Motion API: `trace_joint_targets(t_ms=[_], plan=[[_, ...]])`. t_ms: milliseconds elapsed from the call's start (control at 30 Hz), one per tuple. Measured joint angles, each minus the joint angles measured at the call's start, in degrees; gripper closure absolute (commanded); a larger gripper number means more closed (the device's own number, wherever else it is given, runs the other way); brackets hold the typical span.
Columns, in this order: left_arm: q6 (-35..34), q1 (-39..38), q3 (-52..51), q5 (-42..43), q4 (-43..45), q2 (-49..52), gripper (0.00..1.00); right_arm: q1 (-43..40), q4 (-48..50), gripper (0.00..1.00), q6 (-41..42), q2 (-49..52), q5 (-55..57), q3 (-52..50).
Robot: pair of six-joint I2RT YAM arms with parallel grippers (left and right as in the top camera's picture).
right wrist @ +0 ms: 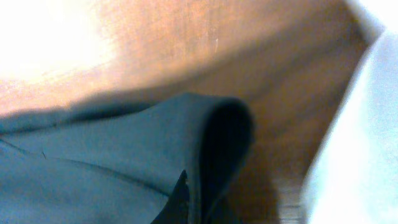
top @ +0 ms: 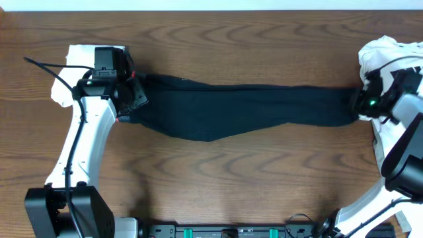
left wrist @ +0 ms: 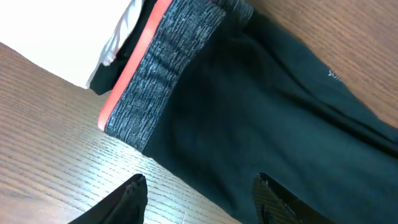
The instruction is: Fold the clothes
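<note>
Black leggings [top: 251, 106] lie stretched flat across a wooden table [top: 231, 185], running from one end effector to the other. The grey waistband [left wrist: 155, 68], edged in red-orange, lies just ahead of the left end effector [left wrist: 199, 186]. That end effector's jaws stand apart and hold nothing, with one fingertip above bare wood and the other above black fabric. Just beyond the waistband, farther from the same end effector, a white folded cloth [top: 79, 56] rests on the table, its edge touching the leggings.

At the far end, the ankle cuff [right wrist: 217, 130] bunches against the right end effector [top: 360, 104]. Its jaws are closed together, and they appear to pinch the cuff's hem. A white T-shirt [top: 383, 53] lies crumpled just beside this end effector, on the side away from the leggings.

The step in hand looks like securing both ends before the first fold, with the cuff end taken and the waistband end not yet gripped. The next move probably calls for the left end effector to lower and close on the waistband edge. It should catch both fabric layers and miss the white cloth beside it.
</note>
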Motion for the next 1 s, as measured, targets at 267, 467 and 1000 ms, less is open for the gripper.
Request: trace_joint_targets(t_ms=[267,467,1000], plan=[[0.0,-2.1,0.0,0.0,-0.6,0.0,0.43,-2.8,-10.5,0.99,-0.6,0.0,3.4,13.6],[0.0,-3.2,0.0,0.0,-0.6,0.0,0.43,-3.8,-17.3,0.99,-1.5,0.0,5.6,20.1],[0.0,-3.2,0.0,0.0,-0.1,0.0,0.41,12.1,-33.8,0.99,1.1,0.0,0.0,32.8]])
